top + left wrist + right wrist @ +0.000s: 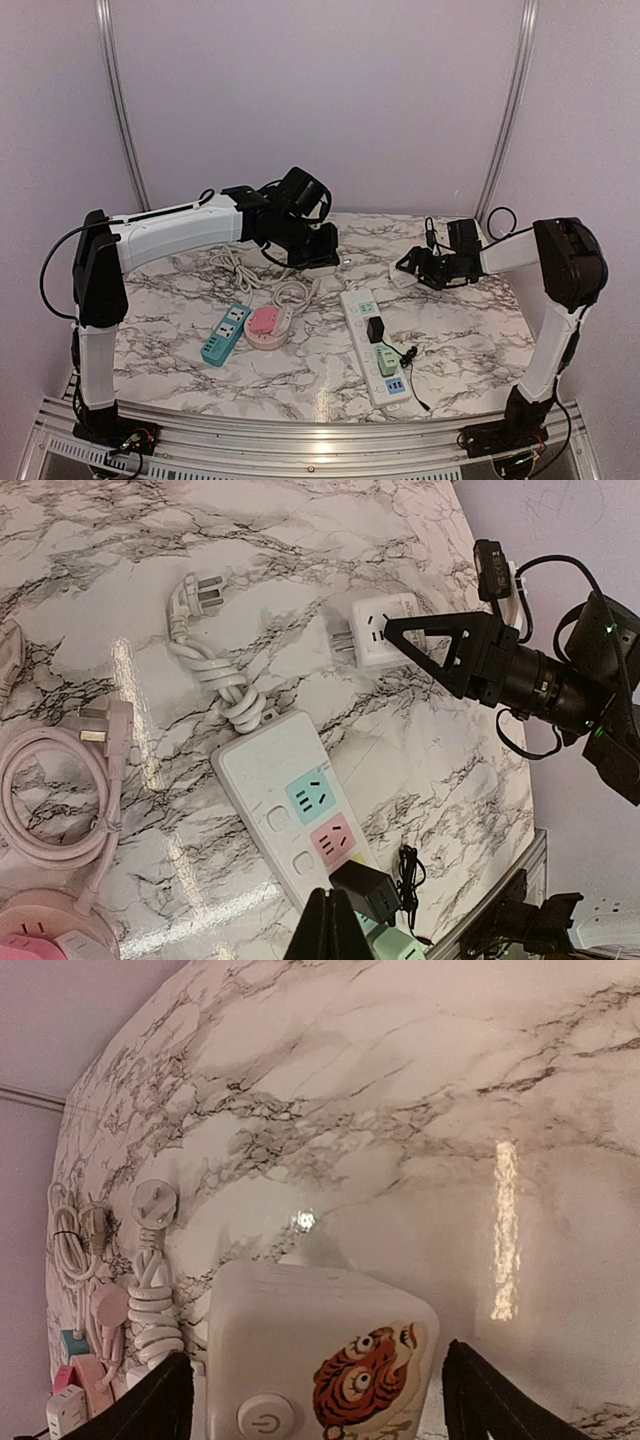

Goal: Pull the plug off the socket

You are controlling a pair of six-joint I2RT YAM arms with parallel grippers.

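A black plug (pixel 376 329) sits in a long white power strip (pixel 372 362) on the marble table; in the left wrist view the plug (pixel 365 888) is just beyond my fingertips. My left gripper (pixel 335 922) is shut and empty, held above the table (pixel 325 245). My right gripper (pixel 318 1355) is open, its fingers (pixel 165 1400) on either side of a white cube socket (pixel 320 1350) with a tiger sticker. It is at the back right in the top view (pixel 412 266).
A blue power strip (pixel 226 333) and a pink round one (pixel 265 325) with a coiled cord lie at the left of the white strip. A white cord and plug (pixel 205 630) lie behind it. A black cable (pixel 432 236) lies at the right of the white strip.
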